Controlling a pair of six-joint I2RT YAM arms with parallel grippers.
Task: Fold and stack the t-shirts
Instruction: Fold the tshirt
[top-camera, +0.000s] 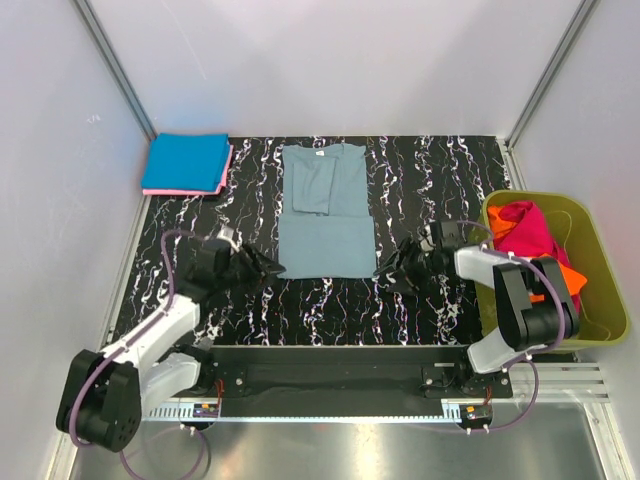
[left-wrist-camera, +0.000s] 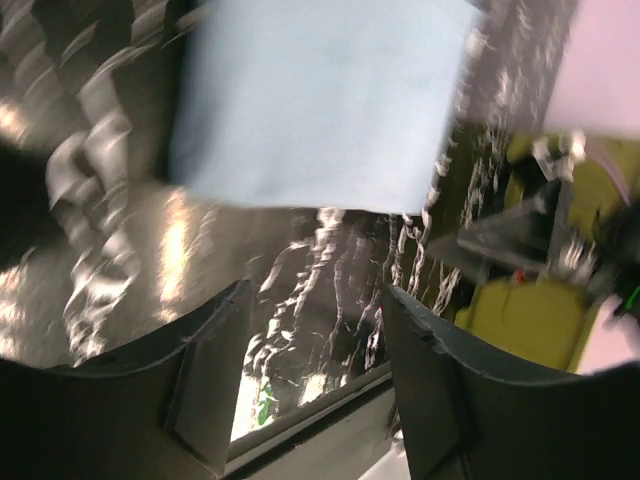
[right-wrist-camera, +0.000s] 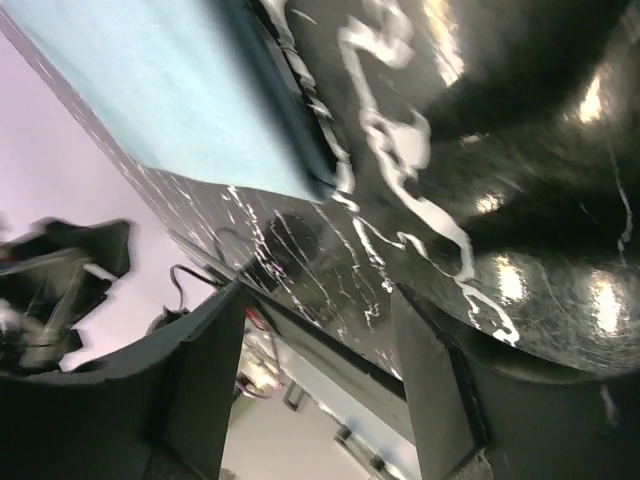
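A dusty grey-blue t-shirt (top-camera: 326, 215) lies flat on the black marbled table (top-camera: 430, 180), its sides folded in to a long strip with the neck at the far end. My left gripper (top-camera: 270, 267) sits just off its near left corner, open and empty. My right gripper (top-camera: 385, 270) sits just off the near right corner, also open with nothing between its fingers. The shirt's near edge shows in the left wrist view (left-wrist-camera: 320, 100) and its corner in the right wrist view (right-wrist-camera: 170, 90). A folded bright blue t-shirt (top-camera: 185, 162) lies stacked on a pink one (top-camera: 226, 172) at the far left.
An olive-green tub (top-camera: 600, 300) stands at the right edge, holding a magenta shirt (top-camera: 525, 235) and an orange one (top-camera: 565, 275). White walls close in the table on three sides. The arm bases sit on a metal rail (top-camera: 330, 375) at the near edge.
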